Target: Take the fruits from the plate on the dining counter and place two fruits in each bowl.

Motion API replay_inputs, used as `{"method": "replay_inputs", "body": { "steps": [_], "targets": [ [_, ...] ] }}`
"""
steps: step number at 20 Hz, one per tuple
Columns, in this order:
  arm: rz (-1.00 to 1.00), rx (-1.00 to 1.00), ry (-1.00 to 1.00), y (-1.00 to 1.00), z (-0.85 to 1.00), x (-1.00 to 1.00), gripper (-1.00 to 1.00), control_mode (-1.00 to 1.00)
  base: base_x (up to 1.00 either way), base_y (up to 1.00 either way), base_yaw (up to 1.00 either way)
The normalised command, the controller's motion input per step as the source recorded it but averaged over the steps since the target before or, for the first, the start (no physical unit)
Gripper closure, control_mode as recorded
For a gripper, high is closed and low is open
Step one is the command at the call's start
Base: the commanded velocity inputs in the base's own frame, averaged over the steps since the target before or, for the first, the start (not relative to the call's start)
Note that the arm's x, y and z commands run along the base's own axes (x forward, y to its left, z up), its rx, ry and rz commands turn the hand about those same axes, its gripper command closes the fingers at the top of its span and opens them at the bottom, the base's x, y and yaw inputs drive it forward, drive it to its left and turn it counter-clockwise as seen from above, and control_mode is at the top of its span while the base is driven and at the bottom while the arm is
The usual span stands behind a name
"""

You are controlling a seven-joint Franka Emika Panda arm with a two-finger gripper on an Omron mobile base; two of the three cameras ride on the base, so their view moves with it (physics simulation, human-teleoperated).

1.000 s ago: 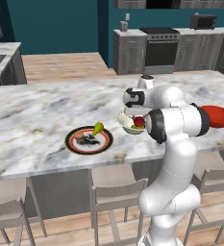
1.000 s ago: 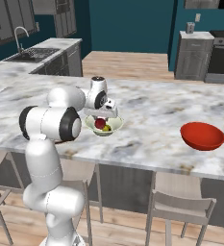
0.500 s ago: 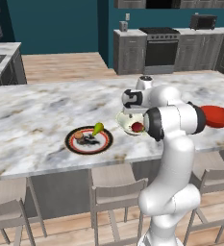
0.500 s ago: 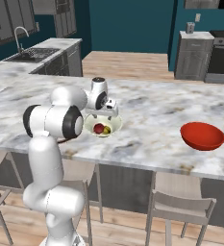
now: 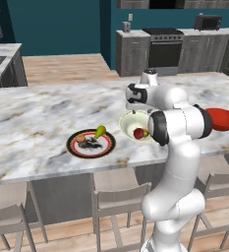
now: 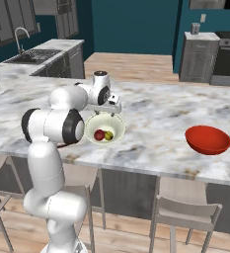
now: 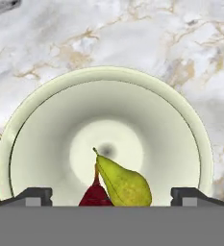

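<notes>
- Since the earlier frame, no new fruit has appeared in the cream bowl (image 6: 104,129): one second ago the red fruit (image 6: 99,134) and a yellow-green fruit (image 6: 108,135) already lay there.
- Hand (image 6: 105,106) state: jaws spread wide, gripping nothing. In the hand view the two fingertips (image 7: 34,196) stand far apart at the bottom edge with open space between them.
- Hand position: directly above the cream bowl (image 5: 134,124), pointing down into it. This placement lets a released fruit drop inside the rim rather than roll onto the desk (image 6: 151,118).
- In the hand view, a yellow-green, pear-shaped fruit (image 7: 123,181) rests against the red fruit (image 7: 96,196) near the bowl (image 7: 46,110) centre; the curved wall keeps both there.
- Plate (image 5: 74,150): on the desk (image 5: 37,118), just left of the cream bowl in the left base view. It carries a green pear (image 5: 100,131) at its far rim and a tan-orange fruit (image 5: 80,139) on its left side.
- Red bowl (image 6: 208,140): well apart to the robot's right, with no fruit visible inside.
- Judgement: the cream bowl holds its two fruits, so that half is complete. Remaining work is to carry both plate fruits to the red bowl (image 5: 223,118).
- Next move, as a judgement: raise the hand clear of the rim, then shift left over the plate.
</notes>
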Motion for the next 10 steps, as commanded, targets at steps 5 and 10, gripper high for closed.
{"method": "replay_inputs", "body": {
  "steps": [5,10],
  "targets": [
    [-0.02,0.00,0.00,0.12,0.84,-0.21,-1.00,-1.00,0.00,0.00,0.00],
    [0.00,0.00,0.00,0.63,0.27,-0.34,-1.00,-1.00,0.00,0.00,0.00]
  ]
}}
